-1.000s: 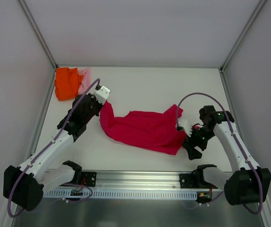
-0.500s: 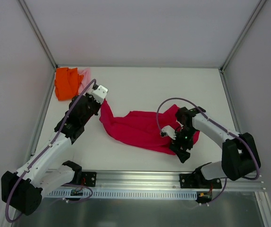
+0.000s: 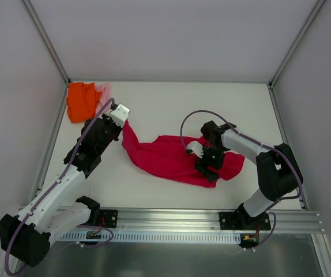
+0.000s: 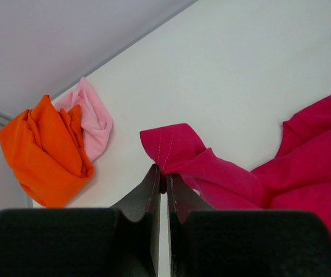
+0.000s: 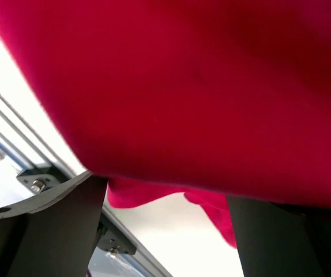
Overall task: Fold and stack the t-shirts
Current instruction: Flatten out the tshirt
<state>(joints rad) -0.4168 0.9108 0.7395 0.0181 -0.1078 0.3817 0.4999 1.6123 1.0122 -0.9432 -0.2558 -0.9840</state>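
The crimson-red t-shirt (image 3: 165, 156) lies crumpled across the middle of the table. My left gripper (image 3: 124, 123) is shut on its upper-left corner; in the left wrist view the jaws (image 4: 161, 176) pinch a hemmed fold of the red cloth (image 4: 223, 173). The orange t-shirt (image 3: 80, 101) and a bit of the pale pink one (image 3: 104, 95) lie bunched in the far left corner, and both show in the left wrist view, orange (image 4: 44, 150) and pink (image 4: 93, 118). My right gripper (image 3: 207, 169) is over the shirt's right half, jaws wide open (image 5: 162, 190), with red cloth (image 5: 183, 86) filling the view above them.
White enclosure walls with metal corner posts (image 3: 47, 46) close in the table on three sides. An aluminium rail (image 3: 165, 219) with the arm bases runs along the near edge. The right arm's purple cable (image 3: 190, 118) loops above the shirt.
My right gripper has moved left from the shirt's right edge onto the shirt. My left gripper has kept the held corner almost in place.
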